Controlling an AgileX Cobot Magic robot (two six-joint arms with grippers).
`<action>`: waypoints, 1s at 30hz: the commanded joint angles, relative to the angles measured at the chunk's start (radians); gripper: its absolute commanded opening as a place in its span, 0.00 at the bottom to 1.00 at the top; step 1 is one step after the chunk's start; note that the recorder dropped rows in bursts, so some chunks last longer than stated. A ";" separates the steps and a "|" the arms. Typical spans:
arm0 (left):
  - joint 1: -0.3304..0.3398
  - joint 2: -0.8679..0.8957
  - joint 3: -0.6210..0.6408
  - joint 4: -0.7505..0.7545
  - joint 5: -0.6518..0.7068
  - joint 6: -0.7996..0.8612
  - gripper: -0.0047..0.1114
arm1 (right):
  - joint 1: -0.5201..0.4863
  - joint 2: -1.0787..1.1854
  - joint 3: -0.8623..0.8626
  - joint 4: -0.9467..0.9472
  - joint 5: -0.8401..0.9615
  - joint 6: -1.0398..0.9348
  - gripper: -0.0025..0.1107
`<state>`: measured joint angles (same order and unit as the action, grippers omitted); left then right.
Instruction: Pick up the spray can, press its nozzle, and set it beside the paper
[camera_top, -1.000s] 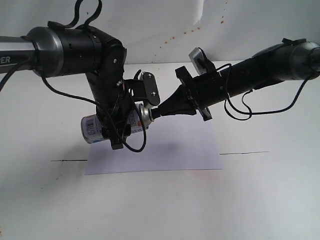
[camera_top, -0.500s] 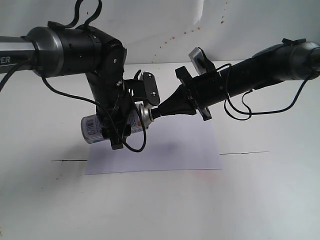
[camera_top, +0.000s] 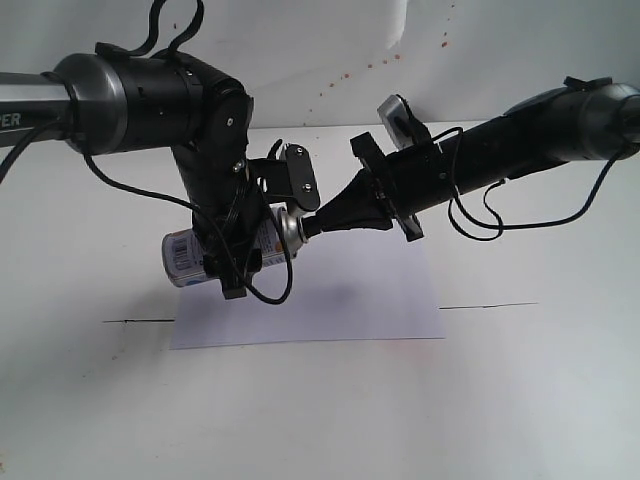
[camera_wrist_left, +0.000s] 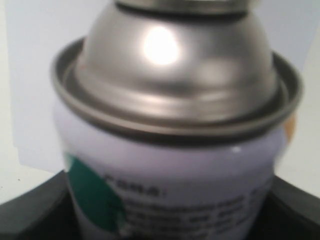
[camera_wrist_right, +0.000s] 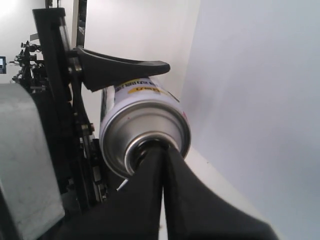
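White tabletop (camera_top: 540, 400); left end effector (camera_top: 235, 252) clamps the probably slick, rigid spray can (camera_top: 182, 256) mid-body, right end effector (camera_top: 312, 226) pinched closed against its top.

The work surface is a plain matte white table (camera_top: 320, 420) extending beneath and to both sides of the left gripper (camera_top: 238, 255) and the right gripper (camera_top: 312, 226). A thin dark line (camera_top: 138, 321) runs across it, visible outboard of each gripper and lower in the exterior view. Behind both grippers stands a white wall (camera_top: 300, 60), marked above the right gripper with scattered small reddish specks (camera_top: 372, 66). Lighting is even and diffuse, and the shadow (camera_top: 330, 290) beneath the grippers is pale and soft-edged.
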<state>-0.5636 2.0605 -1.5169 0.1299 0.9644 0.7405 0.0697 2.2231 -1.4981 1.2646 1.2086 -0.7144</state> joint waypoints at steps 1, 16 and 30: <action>-0.006 -0.012 -0.013 -0.019 -0.048 -0.007 0.04 | 0.001 0.003 -0.005 0.010 0.012 -0.013 0.02; -0.006 -0.012 -0.013 -0.019 -0.048 -0.011 0.04 | -0.165 -0.169 -0.005 -0.258 -0.144 0.035 0.02; -0.004 -0.045 -0.013 -0.019 -0.097 -0.061 0.04 | -0.171 -0.706 0.286 -0.389 -0.633 -0.131 0.02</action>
<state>-0.5636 2.0394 -1.5169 0.1125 0.9003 0.7183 -0.0988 1.6489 -1.3175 0.8632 0.7245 -0.8235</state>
